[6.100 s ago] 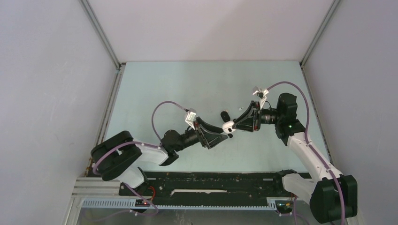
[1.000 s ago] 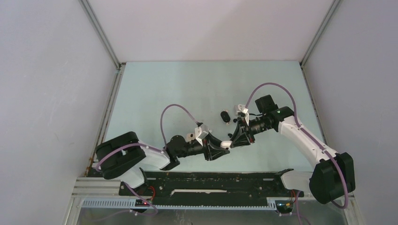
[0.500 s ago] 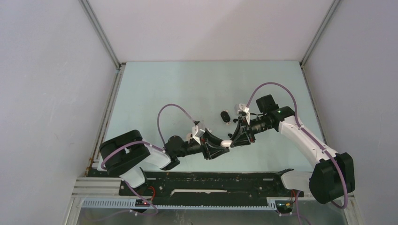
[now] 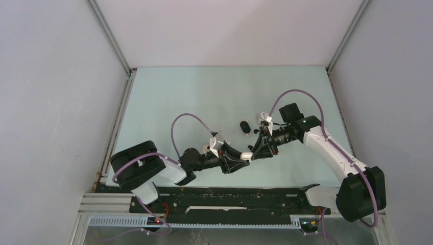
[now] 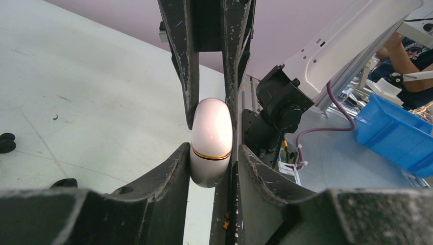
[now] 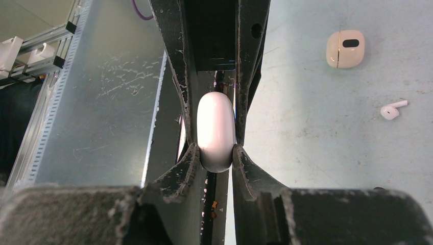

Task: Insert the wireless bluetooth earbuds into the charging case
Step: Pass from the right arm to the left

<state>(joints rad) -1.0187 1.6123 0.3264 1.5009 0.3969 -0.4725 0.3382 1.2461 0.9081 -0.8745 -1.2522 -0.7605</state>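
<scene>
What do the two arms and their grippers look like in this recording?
Left arm and right arm: white shells, black joints, each with a looping purple cable. Left gripper and right gripper: black, curved, scuffed with pale flecks. Green light on the right arm.

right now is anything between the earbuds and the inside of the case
Yes: the white case looks shut at its gold seam, pinched between left claw and right claw. The white earbud lies on the table.

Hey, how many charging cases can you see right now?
3. A white case is clamped between the left gripper and right gripper. A cream case lies on the table in the right wrist view. A black case, probably, lies beyond the grippers. More may be hidden.
</scene>
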